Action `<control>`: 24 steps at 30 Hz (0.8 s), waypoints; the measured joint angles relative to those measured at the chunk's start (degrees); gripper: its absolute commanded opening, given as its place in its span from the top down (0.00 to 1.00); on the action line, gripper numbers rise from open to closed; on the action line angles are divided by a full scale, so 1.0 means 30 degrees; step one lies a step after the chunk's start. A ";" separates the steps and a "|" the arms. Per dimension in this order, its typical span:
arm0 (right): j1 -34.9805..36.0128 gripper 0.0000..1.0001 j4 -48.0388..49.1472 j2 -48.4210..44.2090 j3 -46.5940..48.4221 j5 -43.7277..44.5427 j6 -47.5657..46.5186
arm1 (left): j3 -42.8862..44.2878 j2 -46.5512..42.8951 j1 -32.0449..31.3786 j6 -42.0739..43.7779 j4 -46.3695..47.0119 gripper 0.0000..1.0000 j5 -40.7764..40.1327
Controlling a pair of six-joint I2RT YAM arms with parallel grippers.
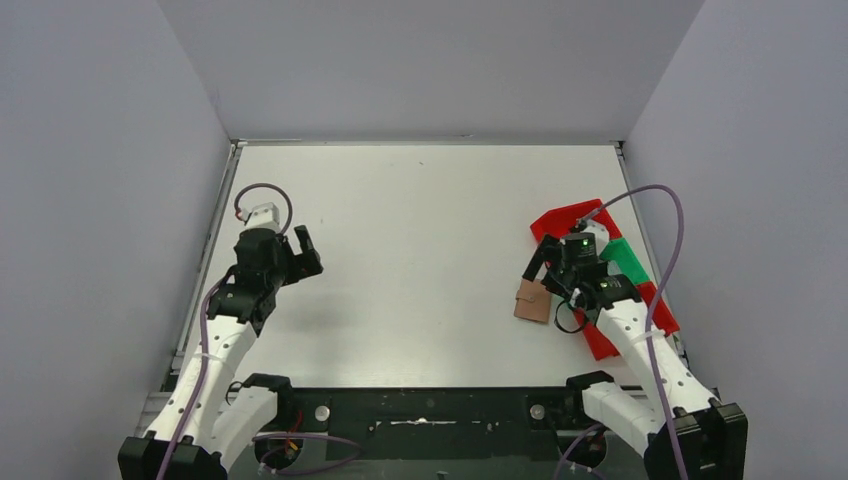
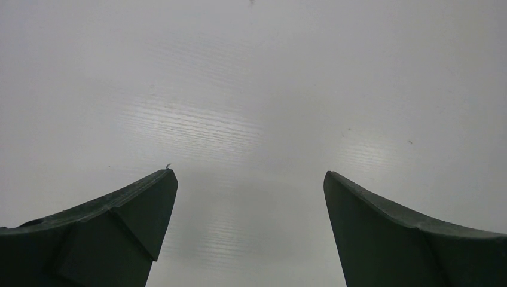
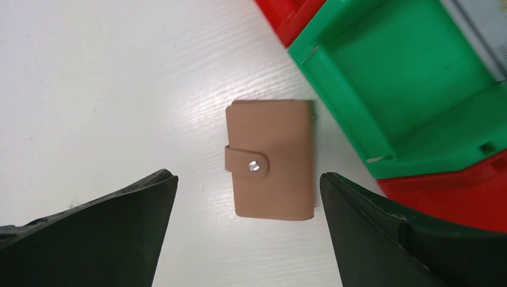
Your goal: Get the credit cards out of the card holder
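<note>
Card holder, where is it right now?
The card holder lies closed on the right side of the table in the top view, beneath the open right gripper, beside the green bin.

The tabletop point(image 3: 89, 89) is white, with a fine wood-like linear grain and a soft satin sheen that catches pale glare. The card holder point(image 3: 272, 158) looks like tan leather or imitation leather, matt and faintly textured. The snap point(image 3: 253, 167) on its strap is shiny silver metal. Along the right side of the right wrist view, the green bin point(image 3: 412, 72) and the red bin point(image 3: 454, 197) are smooth, glossy moulded plastic. The left tool point(image 2: 251, 176) and the right tool point(image 3: 248, 176) look like dark, matt plastic.
</note>
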 measured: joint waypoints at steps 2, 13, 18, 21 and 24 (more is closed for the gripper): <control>0.0962 0.06 -0.0073 0.0466 -0.0262 0.0000 0.0517 | 0.0000 0.0189 0.0058 0.0087 0.0197 0.03 0.0852; 0.2798 0.02 -0.0058 0.4408 -0.0561 0.1268 0.2113 | -0.0189 -0.0699 0.0503 0.0488 0.1158 0.03 0.2251; 0.3016 0.11 0.0503 0.6819 -0.0525 0.1931 0.1989 | -0.0328 -0.1217 0.0554 0.0517 0.1457 0.03 0.1705; 0.3446 0.18 0.0379 0.8233 -0.0117 0.2703 0.1727 | -0.0379 -0.1319 0.0605 0.0656 0.1545 0.02 0.1180; 0.4903 0.23 0.0335 0.9202 0.0758 0.3504 0.1508 | -0.0393 -0.1326 0.0612 0.0918 0.1545 0.03 0.0583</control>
